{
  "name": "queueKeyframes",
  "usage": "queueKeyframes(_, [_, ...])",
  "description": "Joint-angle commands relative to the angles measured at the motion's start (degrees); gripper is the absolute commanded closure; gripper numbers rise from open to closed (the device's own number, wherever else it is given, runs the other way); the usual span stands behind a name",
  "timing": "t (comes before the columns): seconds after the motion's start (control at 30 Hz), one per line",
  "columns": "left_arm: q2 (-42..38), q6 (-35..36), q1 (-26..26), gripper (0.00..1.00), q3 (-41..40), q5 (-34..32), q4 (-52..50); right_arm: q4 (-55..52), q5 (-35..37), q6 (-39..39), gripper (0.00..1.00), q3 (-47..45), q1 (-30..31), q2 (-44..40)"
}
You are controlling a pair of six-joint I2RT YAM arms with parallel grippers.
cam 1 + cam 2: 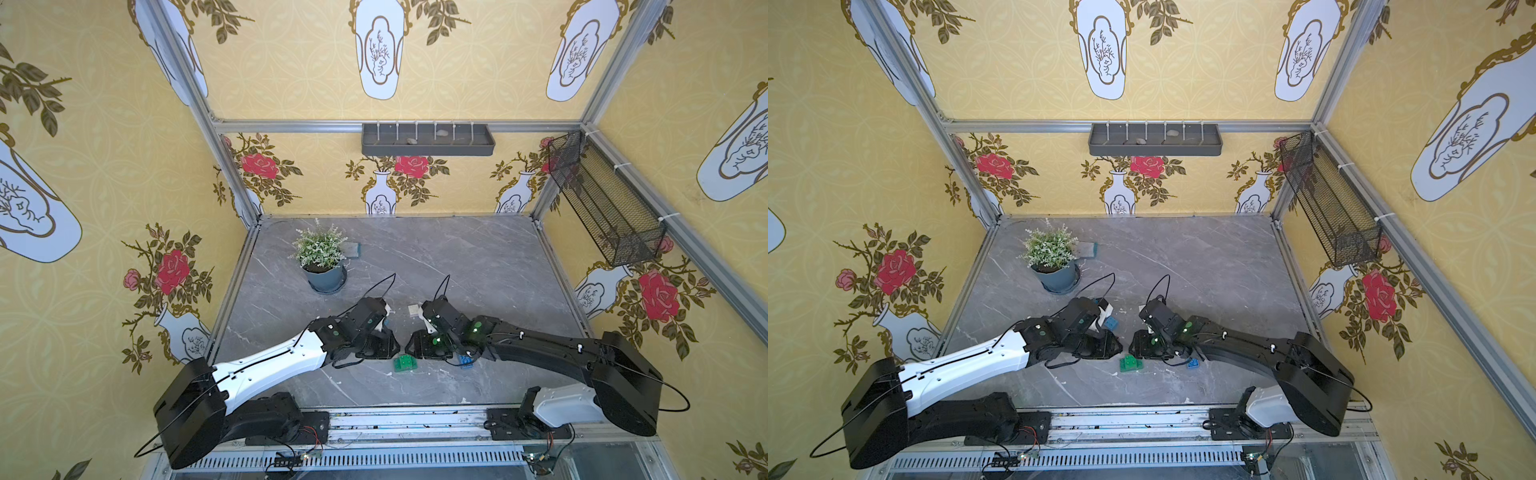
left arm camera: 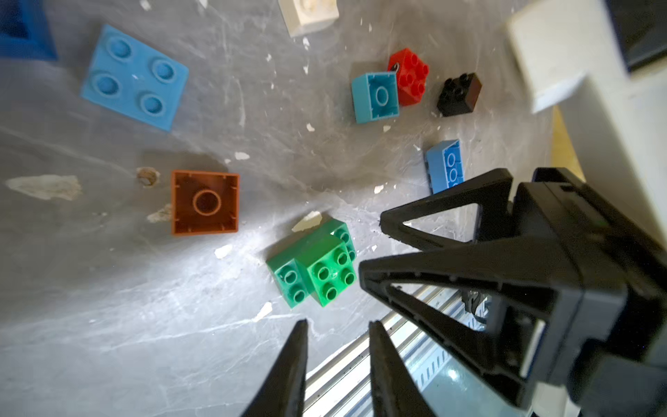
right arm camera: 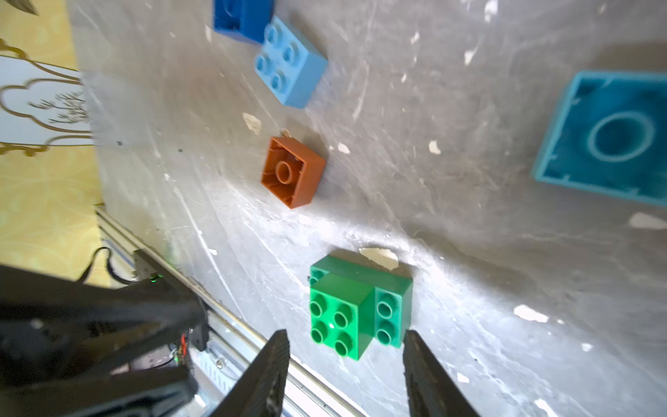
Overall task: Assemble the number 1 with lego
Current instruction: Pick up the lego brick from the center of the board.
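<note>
Green stack [image 2: 317, 267] sits just ahead of your left gripper [image 2: 338, 364], fingers slightly parted and empty. The right gripper [image 3: 346, 375], spread wider, faces it too, touching nothing. Lift both clear before turning, then fetch the brown brick [image 3: 292, 173] beyond the fingertips; it lies hollow side up.

A robot lab booth — aluminium frame [image 1: 291, 125], printed vase-and-rose wall panels [image 1: 469, 70], marble-look tabletop [image 1: 478, 266], mounting rail [image 1: 407, 422] along its front edge.
</note>
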Motion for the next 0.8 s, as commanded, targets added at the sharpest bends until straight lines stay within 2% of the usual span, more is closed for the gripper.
queueKeyframes(0.0, [-3.7, -3.4, 1.9, 0.60, -2.1, -7.3, -1.0, -1.3, 2.2, -7.5, 0.44, 1.5, -0.1, -1.2])
queueKeyframes(0.13, [-8.6, -6.1, 5.7, 0.51, -6.2, -9.1, 0.8, -2.7, 6.5, -19.7, 0.40, 4.0, -0.3, -0.6])
queueKeyframes(0.2, [-8.9, -4.1, 6.5, 0.46, -6.8, -8.4, 1.7, -2.9, 7.3, -24.7, 0.39, 5.2, -0.9, -0.1])
queueKeyframes(0.27, [-7.2, -1.1, 6.5, 0.41, -5.4, -8.0, 0.4, -2.4, 6.6, -26.3, 0.38, 5.8, -2.7, -0.3])
queueKeyframes(0.33, [-3.7, 2.4, 6.5, 0.33, -2.9, -6.5, -2.0, -1.3, 4.9, -25.9, 0.38, 5.7, -5.3, -0.9])
queueKeyframes(0.43, [3.6, 6.8, 5.9, 0.30, 2.3, -4.7, -7.1, 0.1, 3.6, -22.9, 0.37, 4.5, -8.3, -2.2])
queueKeyframes(0.63, [14.8, 11.2, 3.2, 0.21, 11.1, -9.7, -14.7, 1.8, 4.6, -17.7, 0.36, 1.0, -10.9, -6.1])
queueKeyframes(0.77, [20.9, 14.3, 2.7, 0.21, 15.8, -11.4, -18.0, 1.4, 4.9, -16.1, 0.35, -0.1, -11.4, -7.2])
